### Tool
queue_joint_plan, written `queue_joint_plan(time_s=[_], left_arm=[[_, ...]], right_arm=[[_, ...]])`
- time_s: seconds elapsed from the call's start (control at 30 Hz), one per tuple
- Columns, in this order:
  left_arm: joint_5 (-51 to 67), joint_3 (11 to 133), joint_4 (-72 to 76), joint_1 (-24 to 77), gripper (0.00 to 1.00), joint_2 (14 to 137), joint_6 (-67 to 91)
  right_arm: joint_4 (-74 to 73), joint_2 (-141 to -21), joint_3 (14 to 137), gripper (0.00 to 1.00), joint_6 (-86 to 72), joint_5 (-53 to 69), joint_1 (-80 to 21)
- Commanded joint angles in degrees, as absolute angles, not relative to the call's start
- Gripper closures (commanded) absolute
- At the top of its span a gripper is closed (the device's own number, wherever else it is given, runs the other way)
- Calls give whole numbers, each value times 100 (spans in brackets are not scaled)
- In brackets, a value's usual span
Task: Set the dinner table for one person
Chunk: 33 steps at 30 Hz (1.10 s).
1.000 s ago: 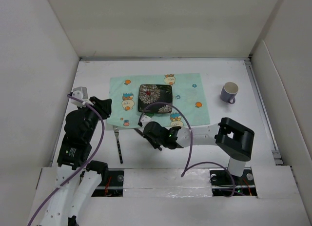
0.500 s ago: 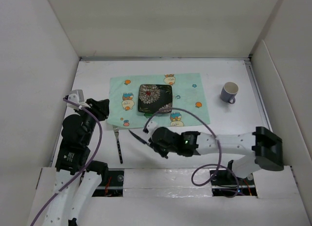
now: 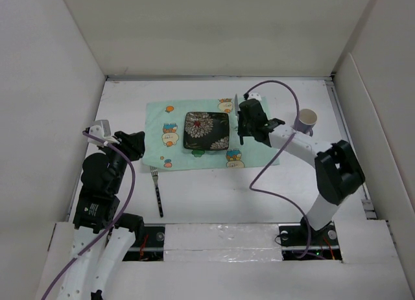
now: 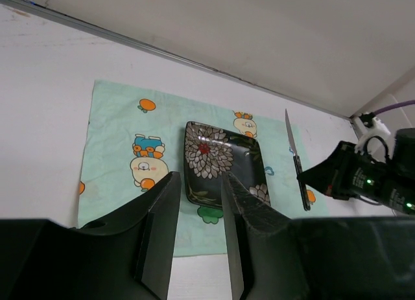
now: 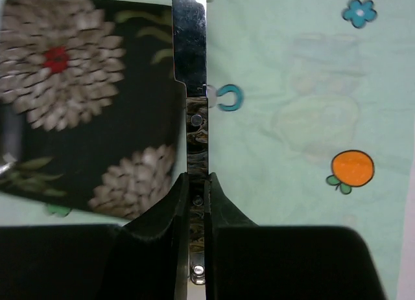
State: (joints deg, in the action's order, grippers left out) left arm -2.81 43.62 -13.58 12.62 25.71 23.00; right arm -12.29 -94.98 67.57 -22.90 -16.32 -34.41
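Dinner table (image 3: 214,190), flat matte white, bears the mint-green cloth placemat (image 3: 253,112); your right gripper (image 5: 196,180) pinches the dark-handled steel knife (image 5: 189,47) just right of the black floral square plate (image 5: 84,99), likely its setting spot; left gripper (image 4: 198,203) spread, empty

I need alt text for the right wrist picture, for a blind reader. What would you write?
The right gripper is shut on the handle of a table knife, its blade pointing away from the camera. Below it are the edge of a black plate with white flowers and a mint-green placemat printed with an orange.
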Motion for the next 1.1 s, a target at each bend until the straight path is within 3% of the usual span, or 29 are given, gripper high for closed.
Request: queue_joint_plan(time_s=[0.0,0.47,0.7,0.93,1.07], left_arm=[[-237,4333,-1230,1222,71,2549,2285],[-158,4350,-1178,1222,70,2681,2276],[-334,4359,-1274,1222,58,2926,2311],[-290,4447,-1809,1222,53,3761,2514],[-386,4745,-2644,1222,54,4069,2995]], right_arm=[[-976,-9860,7057,100,-2575,-1564,-3138],[-906,-10723,6909,100,-2926,-1231,-2830],[-643,-10547,6496,67,-3102,-1125,-2830],[-519,-9677,6161,53,-2997,-1116,-2962],[-317,-8888,5758,52,-2734,-1247,-3418]])
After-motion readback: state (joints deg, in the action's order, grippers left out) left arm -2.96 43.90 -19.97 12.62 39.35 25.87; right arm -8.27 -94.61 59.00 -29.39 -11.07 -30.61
